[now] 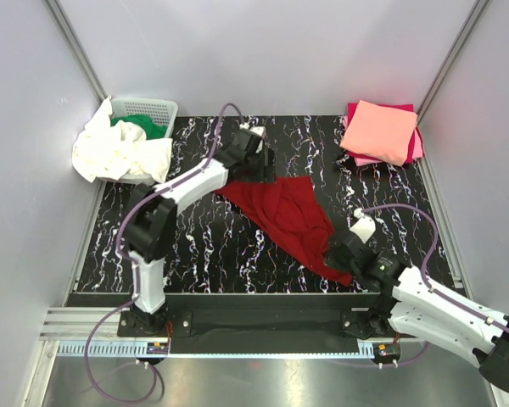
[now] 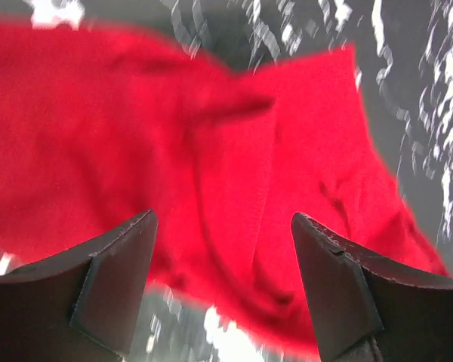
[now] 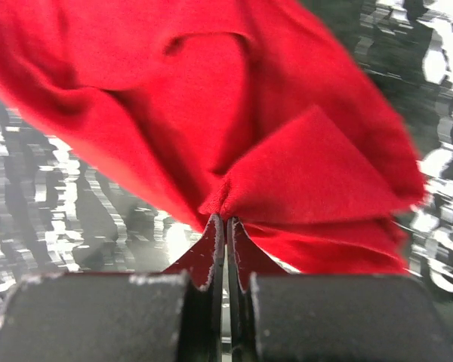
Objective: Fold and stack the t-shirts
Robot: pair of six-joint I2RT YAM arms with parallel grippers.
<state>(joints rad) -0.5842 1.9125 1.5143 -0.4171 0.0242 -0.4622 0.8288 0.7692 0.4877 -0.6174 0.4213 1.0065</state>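
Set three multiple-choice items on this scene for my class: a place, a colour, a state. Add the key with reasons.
1. Where is the folded stack? A. far right corner of the table B. in the basket C. between the arm bases
2. What colour is the shirt at mid-table? A. green B. dark red C. white
3. How is the right gripper? A. open and empty B. out of view C. shut on that shirt
Key: 1 A, it sits at the far right; 2 B, red cloth fills both wrist views; 3 C, its jaws pinch a fold.
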